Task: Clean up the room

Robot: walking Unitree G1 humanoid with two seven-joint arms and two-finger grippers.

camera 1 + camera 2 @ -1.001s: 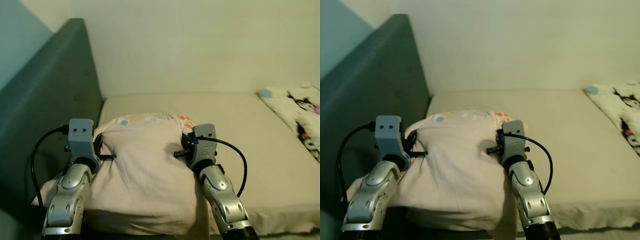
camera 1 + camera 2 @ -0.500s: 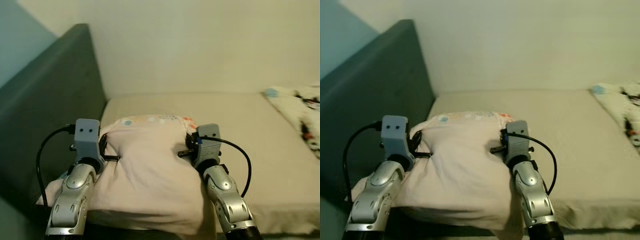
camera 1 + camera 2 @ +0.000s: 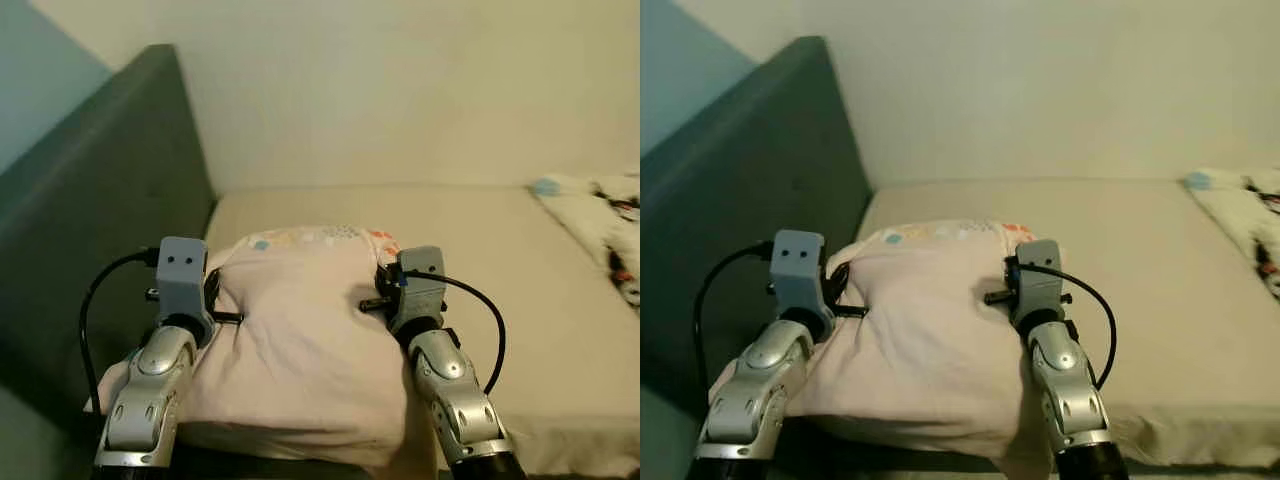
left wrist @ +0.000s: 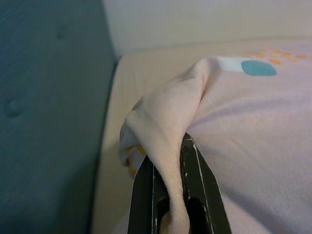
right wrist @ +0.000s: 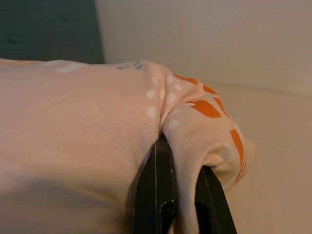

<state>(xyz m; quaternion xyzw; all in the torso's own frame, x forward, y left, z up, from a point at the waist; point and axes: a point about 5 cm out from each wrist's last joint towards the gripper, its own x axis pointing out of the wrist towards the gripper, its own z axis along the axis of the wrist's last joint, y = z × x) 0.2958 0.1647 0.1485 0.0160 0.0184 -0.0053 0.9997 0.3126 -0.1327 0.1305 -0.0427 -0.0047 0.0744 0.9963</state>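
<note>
A beige mattress (image 3: 520,260) runs along a plain cream wall (image 3: 400,90), with a dark teal padded headboard (image 3: 90,230) at the robot's left. Held over the mattress near the headboard is a pale pink pillow (image 3: 300,340) printed with blue and orange dots. The left gripper (image 4: 168,195) pinches a fold of the pillow's left corner between its black fingers, and the right gripper (image 5: 178,195) is clamped on the right corner the same way. A white patterned blanket (image 3: 605,225) lies at the far right of the mattress.
</note>
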